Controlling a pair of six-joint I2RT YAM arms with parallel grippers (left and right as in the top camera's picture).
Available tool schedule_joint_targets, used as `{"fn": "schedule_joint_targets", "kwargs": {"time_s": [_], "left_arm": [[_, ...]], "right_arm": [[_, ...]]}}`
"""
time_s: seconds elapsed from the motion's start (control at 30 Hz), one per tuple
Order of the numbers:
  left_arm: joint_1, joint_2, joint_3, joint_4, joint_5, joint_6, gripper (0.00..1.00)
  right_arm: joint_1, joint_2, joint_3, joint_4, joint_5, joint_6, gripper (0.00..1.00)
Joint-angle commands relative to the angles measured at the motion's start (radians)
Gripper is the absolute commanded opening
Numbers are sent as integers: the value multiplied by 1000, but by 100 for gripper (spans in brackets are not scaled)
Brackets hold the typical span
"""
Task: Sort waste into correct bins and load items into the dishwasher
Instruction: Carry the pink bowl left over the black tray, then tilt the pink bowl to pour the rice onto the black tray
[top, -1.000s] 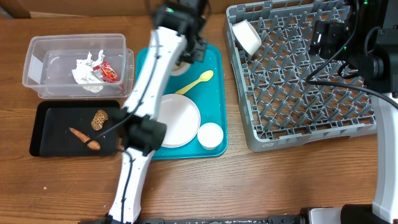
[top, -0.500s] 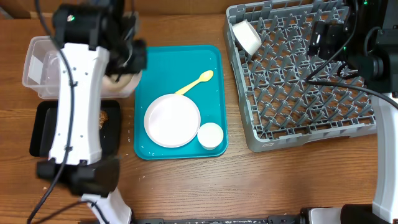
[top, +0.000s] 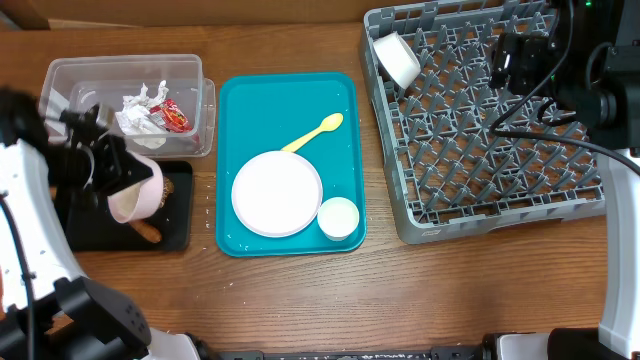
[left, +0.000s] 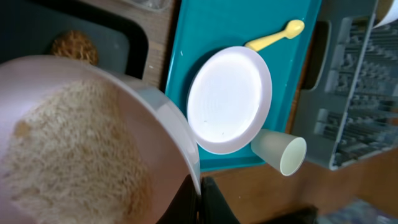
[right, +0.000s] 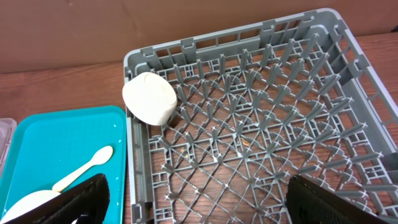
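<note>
Overhead: left gripper (top: 112, 172) clamped on tilted bowl (top: 135, 192) above black tray (top: 176, 236); right gripper (top: 512, 62) wide.

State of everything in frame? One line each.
left gripper: shut on rim of rice bowl, above black tray
rice bowl: held up, rice inside
right gripper: open, empty, above rack
second bowl: on its side in rack corner
plate: empty, on teal tray
cup: upright, empty, beside plate
spoon: lying on teal tray
clear tub: holds paper, red wrapper
black tray: holds sausage, brown lump

teal tray (top: 340, 100), grey gridded rack (top: 480, 150)
</note>
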Motion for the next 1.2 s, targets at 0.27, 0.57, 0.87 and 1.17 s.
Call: {"fn": "schedule_joint_targets", "kwargs": {"time_s": [0.27, 0.57, 0.87, 1.17], "left_arm": [[320, 5, -369, 367, 405, 117, 4], [395, 117, -408, 483, 605, 121, 4], [413, 242, -408, 467, 927, 101, 4], [444, 243, -408, 463, 995, -2, 4]], "right_arm": [[-2, 2, 6, 0, -31, 5, 93], [-2, 2, 6, -3, -51, 8, 93], [-2, 2, 6, -17, -52, 8, 93], [-2, 2, 6, -21, -52, 8, 93]]}}
